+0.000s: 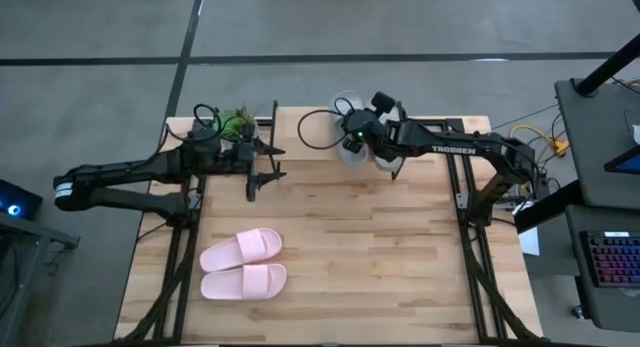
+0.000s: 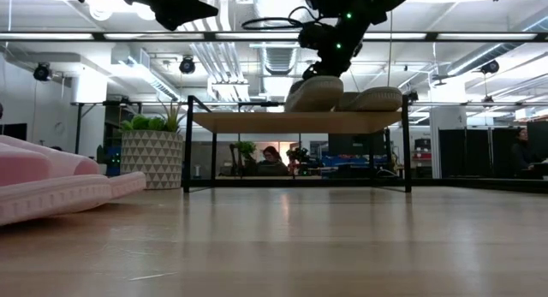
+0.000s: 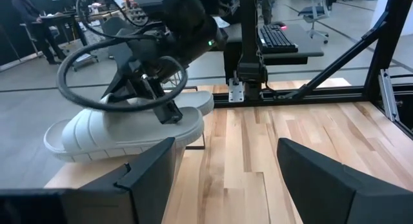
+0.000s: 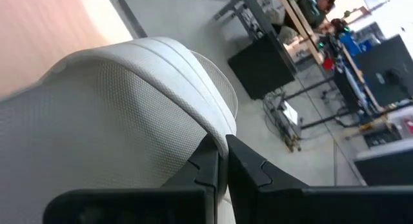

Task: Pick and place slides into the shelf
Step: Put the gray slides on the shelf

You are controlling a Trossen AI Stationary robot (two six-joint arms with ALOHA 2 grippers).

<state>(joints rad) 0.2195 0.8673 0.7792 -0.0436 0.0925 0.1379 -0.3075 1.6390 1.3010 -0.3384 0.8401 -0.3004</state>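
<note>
My right gripper is over the far middle of the table, shut on a grey-beige slide at the shelf. A second grey-beige slide lies sole-down on the shelf's plank top beside it. The pale pink pair lies side by side, soles down, on the tabletop near the front left. My left gripper hangs open above the far left of the table with nothing between its fingers, pointing toward the shelf. My right gripper pinches the edge of the slide's wide strap between its two shut fingers. The fingers slant down from above and from the table's right. The slide sits slightly tilted at the shelf's top; whether its sole touches the plank, I cannot tell.
A potted plant stands at the far left corner, beside the shelf's left end. Bare wooden tabletop lies between the shelf and the front edge. Desks, monitors and people show in the room beyond.
</note>
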